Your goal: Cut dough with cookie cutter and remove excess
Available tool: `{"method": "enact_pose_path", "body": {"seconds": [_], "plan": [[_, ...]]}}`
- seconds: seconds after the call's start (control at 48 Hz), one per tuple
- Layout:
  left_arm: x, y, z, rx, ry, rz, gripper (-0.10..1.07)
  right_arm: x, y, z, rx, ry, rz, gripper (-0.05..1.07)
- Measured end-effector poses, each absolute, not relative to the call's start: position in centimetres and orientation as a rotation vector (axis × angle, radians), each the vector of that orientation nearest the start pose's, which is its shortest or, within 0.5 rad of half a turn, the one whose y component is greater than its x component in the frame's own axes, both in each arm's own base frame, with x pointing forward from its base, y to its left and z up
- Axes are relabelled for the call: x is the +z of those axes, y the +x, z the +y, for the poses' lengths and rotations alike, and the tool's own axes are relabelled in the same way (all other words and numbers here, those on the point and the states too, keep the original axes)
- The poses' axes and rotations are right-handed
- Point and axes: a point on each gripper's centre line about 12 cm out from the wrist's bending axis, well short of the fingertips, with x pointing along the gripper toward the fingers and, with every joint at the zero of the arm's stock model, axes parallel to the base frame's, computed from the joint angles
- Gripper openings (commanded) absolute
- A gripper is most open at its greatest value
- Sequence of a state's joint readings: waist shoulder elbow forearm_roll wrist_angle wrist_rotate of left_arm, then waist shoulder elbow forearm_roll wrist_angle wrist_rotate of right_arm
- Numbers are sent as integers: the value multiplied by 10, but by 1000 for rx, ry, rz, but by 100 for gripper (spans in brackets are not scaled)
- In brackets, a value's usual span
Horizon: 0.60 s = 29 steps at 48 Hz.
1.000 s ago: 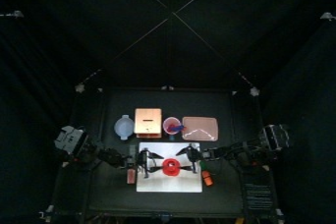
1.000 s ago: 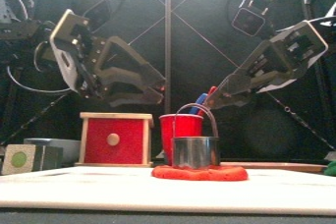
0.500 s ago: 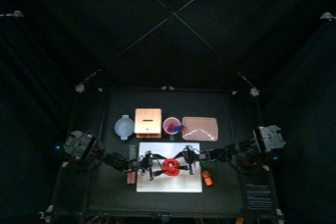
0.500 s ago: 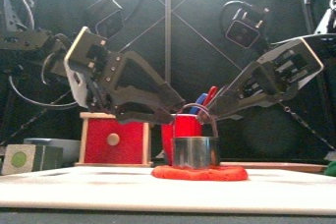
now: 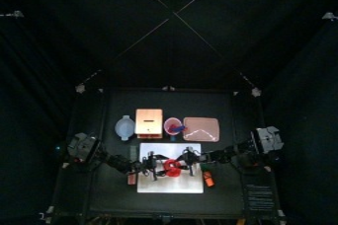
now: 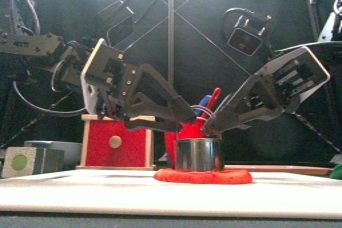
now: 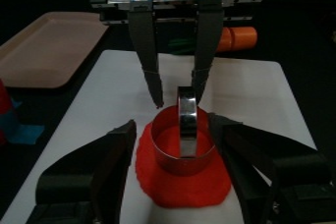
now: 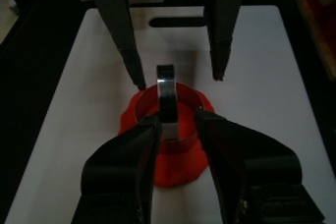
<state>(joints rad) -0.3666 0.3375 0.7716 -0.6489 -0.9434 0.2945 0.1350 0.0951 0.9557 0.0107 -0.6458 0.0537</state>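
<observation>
Left claw (image 7: 178,159), released, jaws spread wide either side of a metal ring cutter (image 7: 188,130) standing on the dough (image 7: 184,174). Right claw (image 8: 175,149) straddles the same cutter (image 8: 167,95) from the opposite side; its jaws are apart, and whether they press on the cutter cannot be told. Dough (image 6: 203,176): flat red disc lying near the middle of a white mat (image 5: 148,183) on the worktop (image 5: 224,150), cutter (image 6: 198,154) upright on it. Behind: red box (image 6: 116,141), red cup (image 6: 187,129), orange stick (image 7: 238,38) beside the mat.
</observation>
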Motion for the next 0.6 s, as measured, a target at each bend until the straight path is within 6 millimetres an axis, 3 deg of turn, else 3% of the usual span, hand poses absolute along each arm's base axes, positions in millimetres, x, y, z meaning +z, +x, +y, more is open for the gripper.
{"method": "enact_pose_path", "body": {"seconds": [0.292, 0.604], "plan": [[88, 388, -91, 128, -21, 316, 65, 113, 343, 46, 112, 35, 407, 72], [85, 389, -91, 119, -34, 361, 56, 102, 349, 50, 114, 33, 440, 70]]}}
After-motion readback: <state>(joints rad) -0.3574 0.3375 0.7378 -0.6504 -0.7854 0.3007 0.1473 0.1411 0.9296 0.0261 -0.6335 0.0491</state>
